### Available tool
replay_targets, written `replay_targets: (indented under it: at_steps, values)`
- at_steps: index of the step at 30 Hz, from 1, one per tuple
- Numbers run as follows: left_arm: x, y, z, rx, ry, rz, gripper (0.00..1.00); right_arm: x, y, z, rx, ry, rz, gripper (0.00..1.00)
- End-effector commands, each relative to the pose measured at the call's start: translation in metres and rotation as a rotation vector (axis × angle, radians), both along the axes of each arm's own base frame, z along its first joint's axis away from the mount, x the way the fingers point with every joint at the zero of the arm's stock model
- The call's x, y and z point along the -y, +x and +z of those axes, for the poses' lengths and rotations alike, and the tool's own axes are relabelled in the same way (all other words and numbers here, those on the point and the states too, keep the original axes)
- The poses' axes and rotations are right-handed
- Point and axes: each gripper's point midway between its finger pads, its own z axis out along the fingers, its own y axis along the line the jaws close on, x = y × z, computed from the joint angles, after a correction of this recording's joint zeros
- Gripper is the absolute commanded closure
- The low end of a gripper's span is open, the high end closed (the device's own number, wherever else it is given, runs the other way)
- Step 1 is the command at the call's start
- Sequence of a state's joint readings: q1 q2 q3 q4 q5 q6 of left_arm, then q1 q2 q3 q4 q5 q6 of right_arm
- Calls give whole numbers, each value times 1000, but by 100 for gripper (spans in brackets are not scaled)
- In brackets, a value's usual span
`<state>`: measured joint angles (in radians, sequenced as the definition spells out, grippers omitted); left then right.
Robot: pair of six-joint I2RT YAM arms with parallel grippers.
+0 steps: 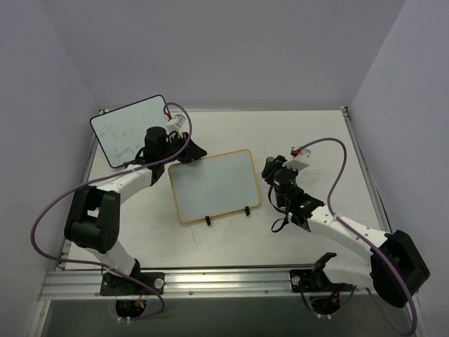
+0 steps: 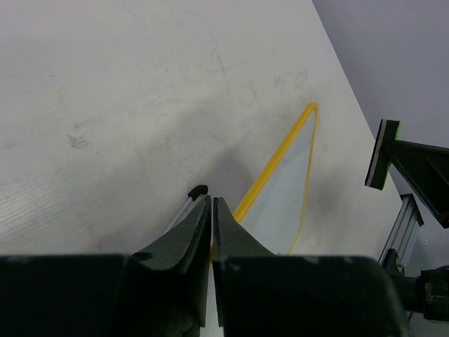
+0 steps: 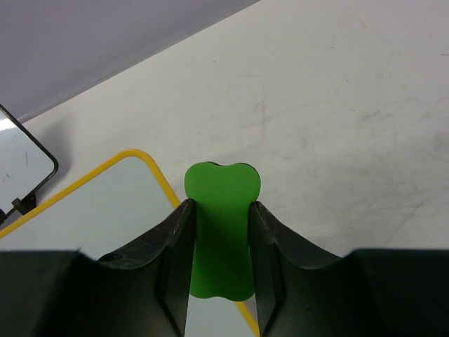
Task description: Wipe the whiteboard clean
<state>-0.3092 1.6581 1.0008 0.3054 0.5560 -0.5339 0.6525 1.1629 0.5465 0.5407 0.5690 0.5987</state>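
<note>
The whiteboard (image 1: 214, 186), with a yellow frame and two black clip feet, lies mid-table. Its surface looks blank. My left gripper (image 1: 189, 152) is at its far left corner. In the left wrist view the fingers (image 2: 212, 200) are closed on the board's yellow frame edge (image 2: 270, 172). My right gripper (image 1: 269, 169) hovers just off the board's right edge, shut on a green eraser (image 3: 222, 225). The eraser tip sits over the yellow frame (image 3: 158, 175) near a corner. The eraser also shows in the left wrist view (image 2: 383, 154).
A black-framed whiteboard (image 1: 130, 130) with faint writing leans at the back left, behind my left arm; its corner shows in the right wrist view (image 3: 21, 168). A thin black-tipped rod (image 2: 196, 191) lies beside my left fingers. Walls enclose the table.
</note>
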Motion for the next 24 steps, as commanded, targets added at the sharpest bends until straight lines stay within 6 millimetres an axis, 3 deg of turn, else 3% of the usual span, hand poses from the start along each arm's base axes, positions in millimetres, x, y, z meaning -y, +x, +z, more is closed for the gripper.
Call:
replay_targets:
  at_steps: [1, 7, 11, 12, 14, 15, 16, 18, 24]
  values:
    - [-5, 3, 44, 109, -19, 47, 83, -2, 9, 15, 16, 33, 10, 100]
    - [-8, 10, 62, 135, -35, 84, 75, 1, 8, 17, 14, 27, 3, 100]
    - [-22, 19, 72, 131, -43, 172, 70, 21, 14, 12, -23, 23, -58, 100]
    - [-27, 21, 74, 128, -48, 197, 67, 28, 21, 15, -28, 34, -73, 100]
    - [-36, 24, 82, 123, -76, 242, 62, 36, 33, 4, -88, 68, -50, 100]
    - [-38, 24, 84, 120, -81, 253, 62, 59, 47, 8, -84, 85, -99, 100]
    - [-40, 24, 88, 119, -87, 271, 62, 64, 54, -5, -127, 66, -102, 100]
    - [-43, 24, 92, 103, -85, 290, 62, 80, 69, -13, -173, 51, -115, 100]
    - [-48, 12, 106, 75, -82, 311, 59, 100, 120, -46, -305, -20, -148, 100]
